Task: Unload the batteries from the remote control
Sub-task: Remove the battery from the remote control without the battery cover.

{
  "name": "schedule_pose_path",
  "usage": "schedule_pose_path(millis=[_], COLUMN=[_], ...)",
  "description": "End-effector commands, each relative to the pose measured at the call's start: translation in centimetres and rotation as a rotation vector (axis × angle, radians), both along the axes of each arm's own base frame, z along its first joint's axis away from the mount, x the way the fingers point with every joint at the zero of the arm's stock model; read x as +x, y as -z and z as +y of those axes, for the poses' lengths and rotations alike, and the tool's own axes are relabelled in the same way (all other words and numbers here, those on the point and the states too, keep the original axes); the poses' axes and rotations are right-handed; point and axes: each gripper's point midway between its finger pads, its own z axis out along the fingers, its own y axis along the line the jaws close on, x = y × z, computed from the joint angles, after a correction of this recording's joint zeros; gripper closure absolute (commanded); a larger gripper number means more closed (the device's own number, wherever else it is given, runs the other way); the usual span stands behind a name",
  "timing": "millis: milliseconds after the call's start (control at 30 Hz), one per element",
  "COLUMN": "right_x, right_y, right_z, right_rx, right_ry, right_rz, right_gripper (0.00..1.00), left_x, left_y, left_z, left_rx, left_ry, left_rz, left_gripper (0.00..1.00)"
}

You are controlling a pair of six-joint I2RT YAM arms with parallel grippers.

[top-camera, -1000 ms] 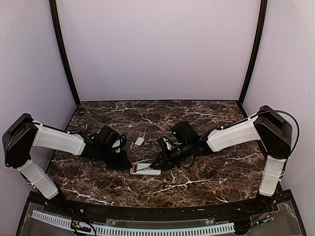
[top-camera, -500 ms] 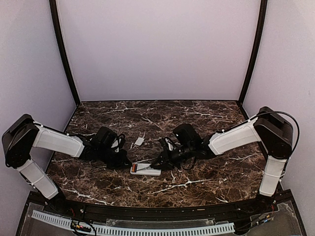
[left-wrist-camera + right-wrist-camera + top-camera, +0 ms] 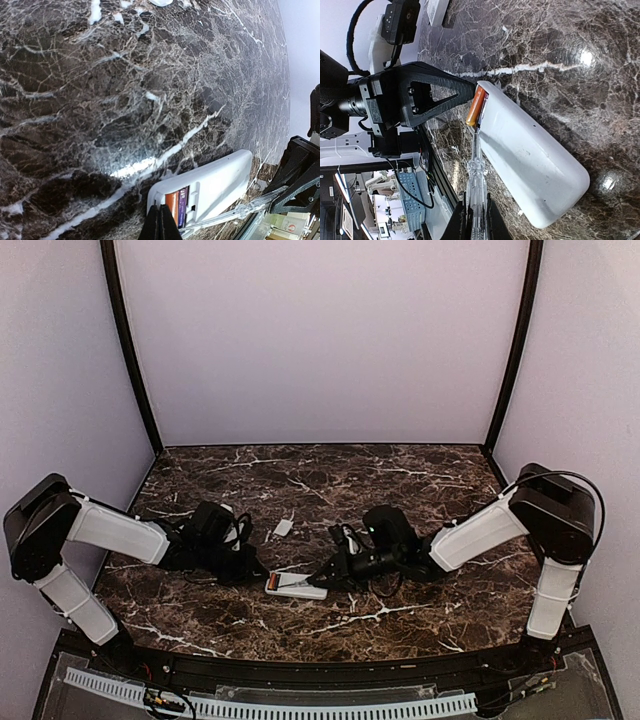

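The right gripper (image 3: 475,216) is pinched on a thin clear pry stick (image 3: 476,170). The stick's tip reaches into the open bay at one end of the white remote control (image 3: 532,165) and meets the orange battery (image 3: 476,111). The left gripper (image 3: 160,220) has its fingers pressed together on nothing, with its tip at that same end of the remote, touching or just beside it; the views do not settle which. A purple battery (image 3: 183,202) sits next to the orange one, and both are seated in the bay. The remote lies flat on the dark marble table (image 3: 420,490), with a small white cover (image 3: 283,528) well apart behind it. The batteries are probably light, rigid and smooth-skinned, so they are apt to roll or squirt free. Each is best levered up at one end, then pinched across the middle of its barrel. The remote looks light enough to skate on the polished stone, so it likely needs bracing.
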Motion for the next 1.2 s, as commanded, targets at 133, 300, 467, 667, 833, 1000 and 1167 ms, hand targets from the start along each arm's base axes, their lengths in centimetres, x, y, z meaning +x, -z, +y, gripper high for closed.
schedule_pose_path(millis=[133,300,467,667,833,1000,1167], right_x=[1.7,1.7,2.0,1.5,0.2,-0.8,-1.0], right_y=[-5.5,-6.2,-5.2,-3.1,-3.5,-3.8,-3.5], right_z=[0.8,0.4,-0.1,-2.4,-2.1,-1.3,-0.7], right_rx=[0.19,0.214,0.136,-0.13,-0.214,-0.277,-0.295], right_ry=[0.075,0.089,0.11,0.149,0.129,0.108,0.096], right_rz=[-0.154,-0.172,-0.15,-0.125,-0.127,-0.135,-0.128], right_gripper=[1.0,1.0,1.0,1.0,1.0,1.0,1.0], left_x=[-4.1,-3.9,-3.4,-3.2,-3.0,-2.9,-3.0], left_y=[3.2,2.8,2.2,1.5,0.9,0.7,0.7], left_z=[1.7,1.8,1.7,1.5,1.2,1.1,1.0], left_rx=[0.092,0.102,0.102,0.088,0.076,0.072,0.075], left_ry=[0.043,0.039,0.031,0.034,0.05,0.068,0.082], left_rz=[0.16,0.149,0.127,0.11,0.087,0.075,0.074], left_gripper=[1.0,1.0,1.0,1.0,0.99,0.97,0.97])
